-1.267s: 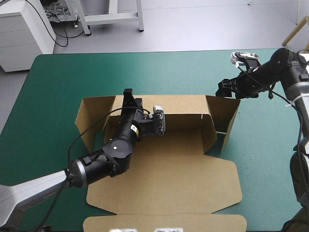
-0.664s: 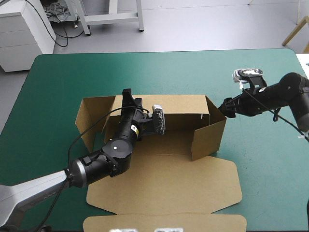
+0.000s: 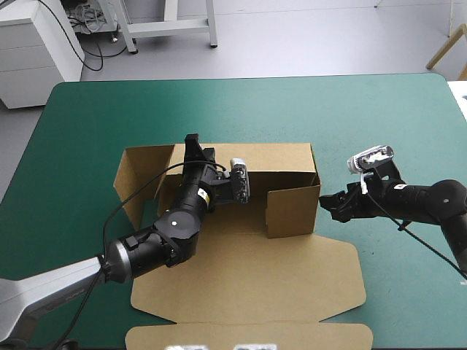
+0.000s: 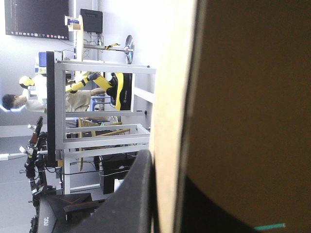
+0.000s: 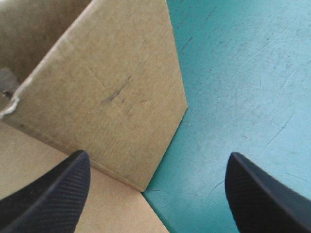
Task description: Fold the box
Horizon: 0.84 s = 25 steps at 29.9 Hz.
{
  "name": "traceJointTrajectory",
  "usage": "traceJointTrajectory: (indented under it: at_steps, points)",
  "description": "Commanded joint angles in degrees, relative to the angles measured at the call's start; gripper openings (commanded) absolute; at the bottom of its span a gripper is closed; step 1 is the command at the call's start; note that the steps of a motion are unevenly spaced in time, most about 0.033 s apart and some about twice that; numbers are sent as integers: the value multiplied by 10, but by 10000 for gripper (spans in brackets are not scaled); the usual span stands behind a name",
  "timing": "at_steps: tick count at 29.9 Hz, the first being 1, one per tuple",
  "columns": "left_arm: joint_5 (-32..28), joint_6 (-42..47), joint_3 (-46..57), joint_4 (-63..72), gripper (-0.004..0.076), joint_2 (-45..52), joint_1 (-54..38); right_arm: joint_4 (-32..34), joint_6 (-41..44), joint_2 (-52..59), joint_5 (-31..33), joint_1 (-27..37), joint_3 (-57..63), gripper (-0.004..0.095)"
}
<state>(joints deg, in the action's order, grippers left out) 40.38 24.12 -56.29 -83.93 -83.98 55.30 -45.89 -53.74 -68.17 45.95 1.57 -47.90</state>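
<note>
Left arm reaches in from the near-left corner, forearm slanting over the tray floor. The left claw (image 3: 193, 144) is clamped over the top edge of the box (image 3: 248, 281) at its raised back wall (image 3: 277, 157), with the board pinched between the black fingers (the left wrist view shows the same). Right arm lies low and nearly level over the teal-green surface (image 3: 102, 109). The right claw (image 3: 331, 204) has its fingers spread wide, gripping nothing. Directly ahead of the right claw, just beside its tips, the right end flap (image 3: 292, 210) stands upright, angled inward across the tray; contact cannot be told. Beside the left claw, on its outer side, the left end flap (image 3: 135, 182) splays outward. The lid panel (image 3: 292, 292) lies flat behind the left claw's wrist.
</note>
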Motion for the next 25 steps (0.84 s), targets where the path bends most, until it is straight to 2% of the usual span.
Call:
traceJointTrajectory:
  at_steps: [1, 5, 7, 15, 19, 25]
  points:
    - [1, 16, -10, -1, -10, 14, 0, -29, -15, 16, 13, 2, -12, 715]
    - [1, 16, -10, -1, -10, 14, 0, -29, -19, 16, 14, -22, -12, 715]
    - [1, 18, -10, -1, -10, 14, 0, -26, -19, 16, 2, -54, -12, 715]
    - [1, 18, -10, -1, -10, 14, 0, -14, -14, 15, -124, -165, -12, 709]
    - [-5, 18, -10, 12, -10, 14, 0, 18, 2, 15, -171, -194, -12, 633]
    - [-25, 18, -10, 45, -10, 14, 0, 28, 3, 15, -197, -199, -12, 426]
